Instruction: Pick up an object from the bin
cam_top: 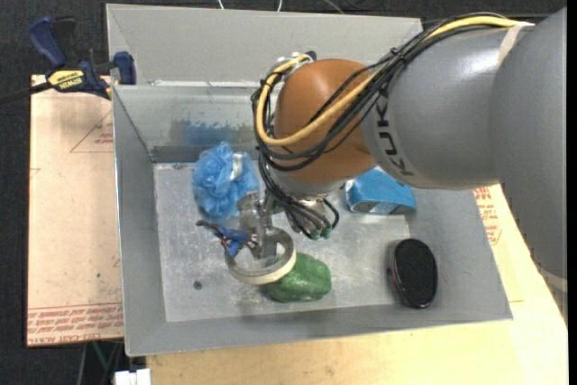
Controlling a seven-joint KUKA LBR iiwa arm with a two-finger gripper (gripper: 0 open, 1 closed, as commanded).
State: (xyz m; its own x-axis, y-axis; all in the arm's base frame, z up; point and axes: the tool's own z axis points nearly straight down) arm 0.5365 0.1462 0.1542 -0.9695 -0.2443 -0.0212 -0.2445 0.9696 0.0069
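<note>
My gripper (263, 228) hangs low in the middle of the bin, under the orange wrist cover. Its tip is right over a cream tape roll (262, 265) that lies flat near the front wall, and seems to reach into the roll's ring. A green rounded lump (302, 280) touches the roll on its right. A small blue-handled clip (225, 235) lies just left of the gripper. Behind and to the left of it sits a blue mesh sponge (219, 176).
A black oval case (412, 272) lies at the front right. A light blue tape dispenser (383, 195) sits at the right, partly under the arm. The arm and its cables cover the bin's back right.
</note>
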